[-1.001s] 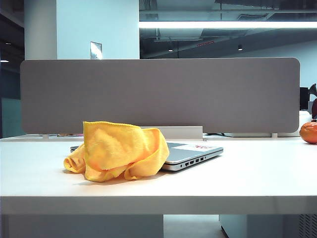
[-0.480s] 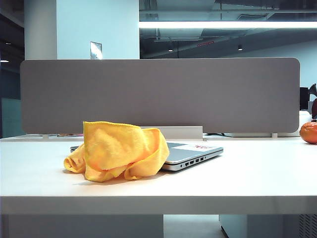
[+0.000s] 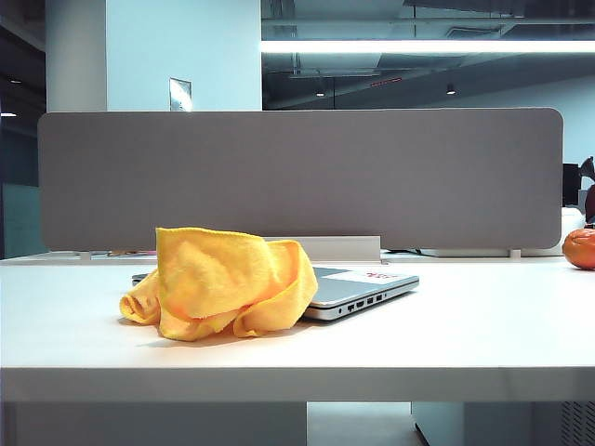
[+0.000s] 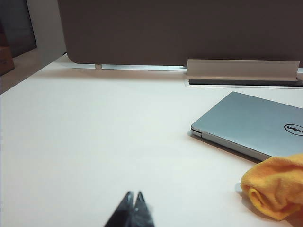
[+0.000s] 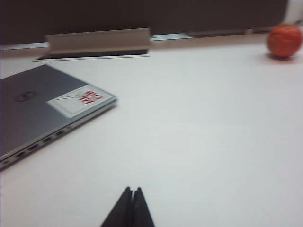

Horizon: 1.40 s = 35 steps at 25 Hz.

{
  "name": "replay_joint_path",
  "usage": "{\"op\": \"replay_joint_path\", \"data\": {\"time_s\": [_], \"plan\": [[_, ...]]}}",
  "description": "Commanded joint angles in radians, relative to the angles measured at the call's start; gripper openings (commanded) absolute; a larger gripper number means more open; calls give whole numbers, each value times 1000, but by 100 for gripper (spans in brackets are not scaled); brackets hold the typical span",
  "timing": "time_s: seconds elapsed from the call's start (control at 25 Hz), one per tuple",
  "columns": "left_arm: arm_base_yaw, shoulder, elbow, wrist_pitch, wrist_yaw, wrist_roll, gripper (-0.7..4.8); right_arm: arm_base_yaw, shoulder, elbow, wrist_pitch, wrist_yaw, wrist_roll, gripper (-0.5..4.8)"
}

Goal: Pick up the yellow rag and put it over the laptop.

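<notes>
While the yellow rag sits bunched on the bench against the laptop, we have not begun: the left gripper and the right gripper hang pinched closed, empty, well back from both.

Open-plan office, grey desk divider panel, white desk, exposed ceiling with strip light
</notes>
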Motion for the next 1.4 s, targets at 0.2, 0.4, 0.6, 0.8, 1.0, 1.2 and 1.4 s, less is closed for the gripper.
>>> {"op": "replay_joint_path", "data": {"time_s": [0.2, 0.4, 0.6, 0.8, 1.0, 1.2, 1.4], "plan": [[-2, 1, 3, 7, -2, -3, -6, 1, -2, -5, 18, -256, 3, -6], [-2, 1, 3, 7, -2, -3, -6, 1, -2, -5, 18, -376, 3, -5], [-2, 1, 3, 7, -2, -3, -6, 2, -2, -5, 16, -426, 3, -5], [-2, 1, 4, 8, 11, -66, -6, 2, -2, -5, 13, -465, 3, -5], [-2, 1, 8, 23, 135, -68, -6, 2, -2, -5, 10, -483, 3, -5], [-2, 18, 85, 21, 160, -227, -6, 2, -2, -6, 10, -482, 3, -5], [-2, 211, 223, 23, 179, -223, -6, 2, -2, -6, 10, -475, 3, -5]]}}
